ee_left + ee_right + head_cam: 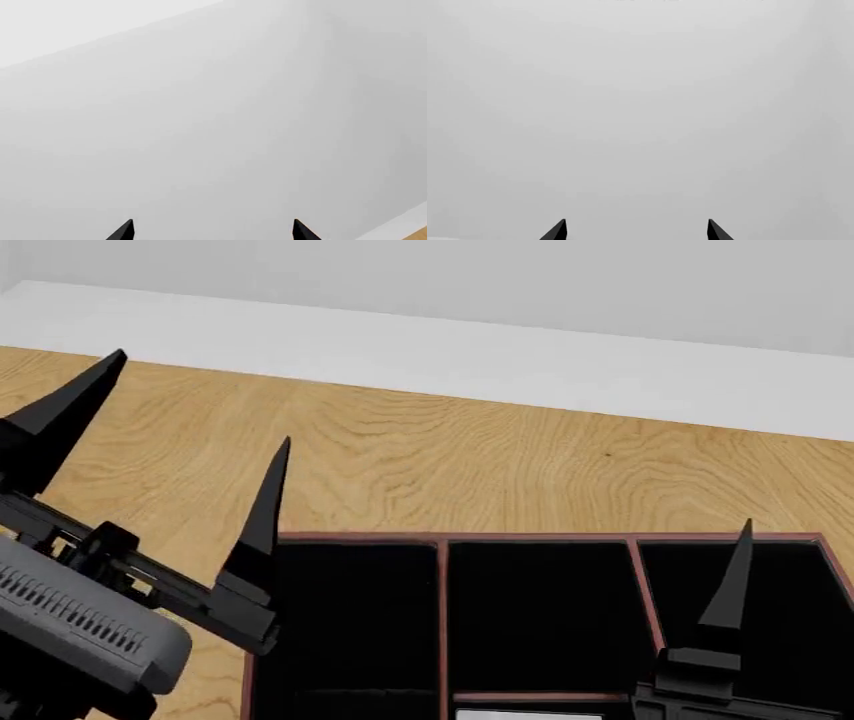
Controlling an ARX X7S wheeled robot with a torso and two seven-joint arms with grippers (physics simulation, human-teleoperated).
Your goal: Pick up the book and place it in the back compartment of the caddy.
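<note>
Head view: wooden tabletop (467,460), light grain, bounded at the far edge by a pale grey wall (534,280) with a lighter band at its foot. Caddy (442,600) set on the table toward the near side, black inside, thin pinkish-brown walls; three back sections visible side by side, parted by two upright dividers. All three back sections dark and holding nothing visible.

A thin white-grey strip (534,714) at the bottom edge, just in front of the cross divider of the middle section; probably the book, too little showing to confirm.

Left gripper (187,460) raised beside the caddy's left wall, fingers spread wide, nothing between them. Left wrist view agrees: two black tips (127,231) well apart against blank wall, a sliver of wood at one corner.

Right gripper (636,230) above the caddy's right back section; only one finger (731,585) showing in the head view. Right wrist view: two tips held apart, nothing pinched, blank grey wall beyond.

No obstruction over the back sections apart from the right finger. No labels, brands or writing legible anywhere.
</note>
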